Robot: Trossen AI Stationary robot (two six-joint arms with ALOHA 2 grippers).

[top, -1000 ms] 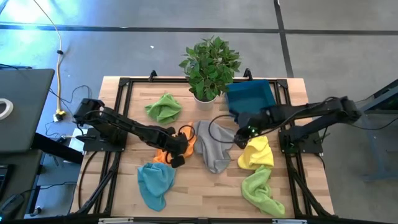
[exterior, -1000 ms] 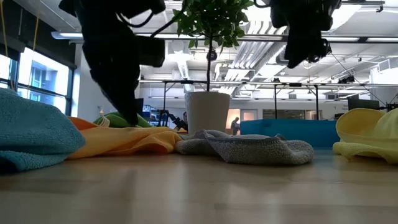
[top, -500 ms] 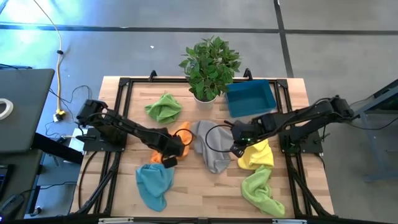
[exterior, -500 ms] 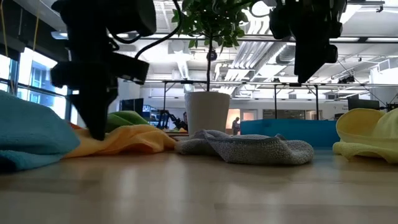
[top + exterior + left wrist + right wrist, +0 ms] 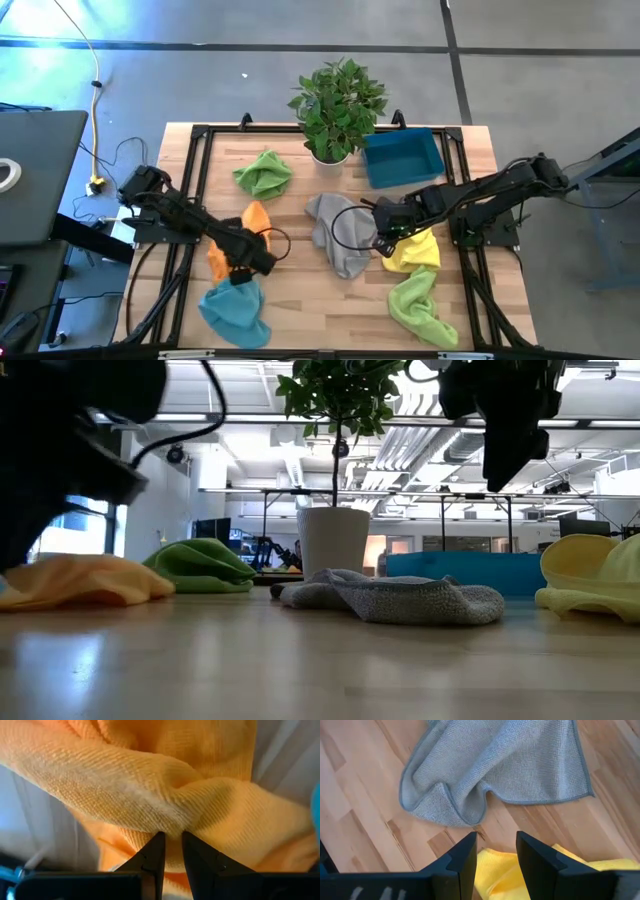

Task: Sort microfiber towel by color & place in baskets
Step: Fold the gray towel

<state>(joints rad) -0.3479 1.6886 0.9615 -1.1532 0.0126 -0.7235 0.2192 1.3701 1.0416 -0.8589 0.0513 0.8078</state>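
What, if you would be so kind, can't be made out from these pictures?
- Teal towel: absent from the low view, out of frame past the picture's left edge.
- Blue basket: its inside is hidden in the low view, which shows only the front wall.
- Orange towel: it fills the left wrist view, hiding the table beneath.
- Lime towel: outside the low view.

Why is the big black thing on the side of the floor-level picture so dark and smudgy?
In the low view, that is an arm close to the camera, dark against bright ceiling lights and blurred. In the left wrist view, the orange towel is sharp near the fingers but soft at the edges. The high view is evenly lit.
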